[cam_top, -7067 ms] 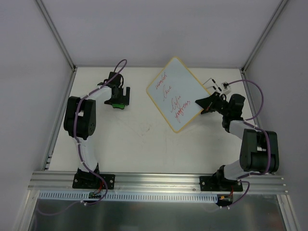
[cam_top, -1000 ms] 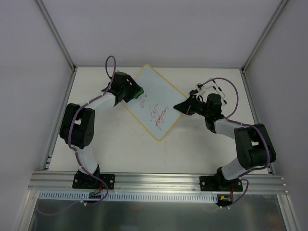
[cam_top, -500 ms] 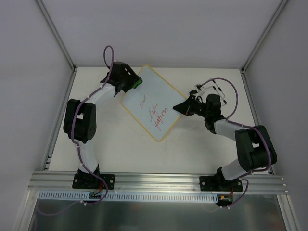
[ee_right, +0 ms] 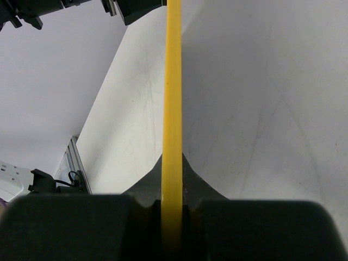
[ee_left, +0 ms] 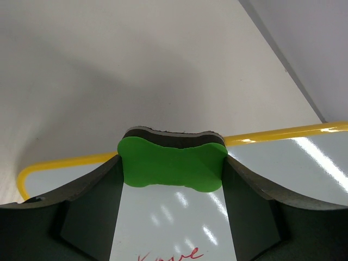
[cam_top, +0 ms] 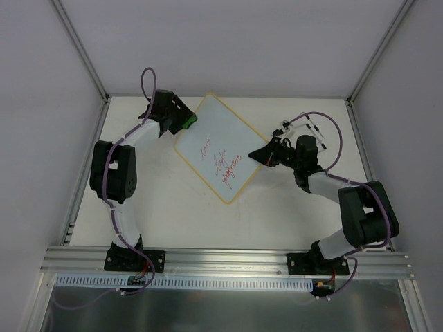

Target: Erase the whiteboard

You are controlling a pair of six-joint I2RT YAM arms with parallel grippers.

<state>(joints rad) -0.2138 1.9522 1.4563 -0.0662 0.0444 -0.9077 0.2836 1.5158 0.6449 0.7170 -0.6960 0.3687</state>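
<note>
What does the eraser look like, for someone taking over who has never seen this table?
Find the whiteboard, lying diamond-wise at the top view's centre, with red writing. At its far-left edge the left gripper clamps the eraser: a small, bright green, bone-shaped pad with a dark layer, the only green thing in view.

Top view high above the whiteboard [cam_top: 220, 149], looking down from behind, left wrist view close over its far-left edge, right wrist view edge-on against it, all three sharing it.

Whiteboard [cam_top: 221, 131]: glossy white face is shown, framed in smooth shiny yellow. Eraser [ee_left: 171, 163]: matt green top is backed by dark fuzzy pad. Table [cam_top: 166, 207]: matt white, scuffed. Rail [cam_top: 228, 261]: brushed metal.
</note>
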